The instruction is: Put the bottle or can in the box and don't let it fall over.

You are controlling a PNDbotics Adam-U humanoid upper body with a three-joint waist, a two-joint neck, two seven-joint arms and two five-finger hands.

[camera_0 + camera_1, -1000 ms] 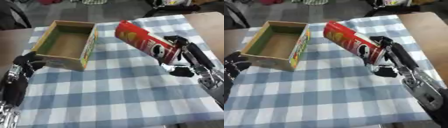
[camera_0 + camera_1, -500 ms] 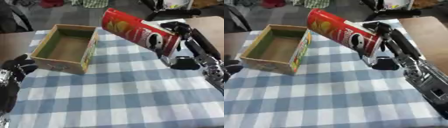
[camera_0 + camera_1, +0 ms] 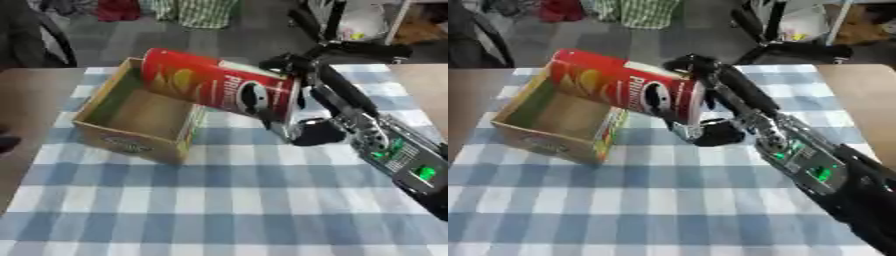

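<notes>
Since ~1 s ago: Pringles can (image 3: 219, 90) raised higher above the checked tablecloth (image 3: 227, 200) & carried left, now hanging over the cardboard box (image 3: 140, 117), far-left end of can above box's near-right wall/interior. Still steeply tilted, almost lying over, base end up-left of the right hand (image 3: 302, 95), lid end at the hand. Means transport leg nearly done; what remains, by judgement: rotate upright, lower base-first into box, let go without tipping. Tilt this big = main risk; release now would likely drop it on its side.

Right hand: closed round can's lid end, fingers wrapped over top edge at the lid, thumb side below/behind. Forearm running down-right to lower-right corner, wrist bent toward box.

Box: open top, nothing seen inside, left of & below hand, sitting on cloth.

Left hand: only a dark sliver at left edge of left eye view, poss. it; fingers' state can't tell.
</notes>
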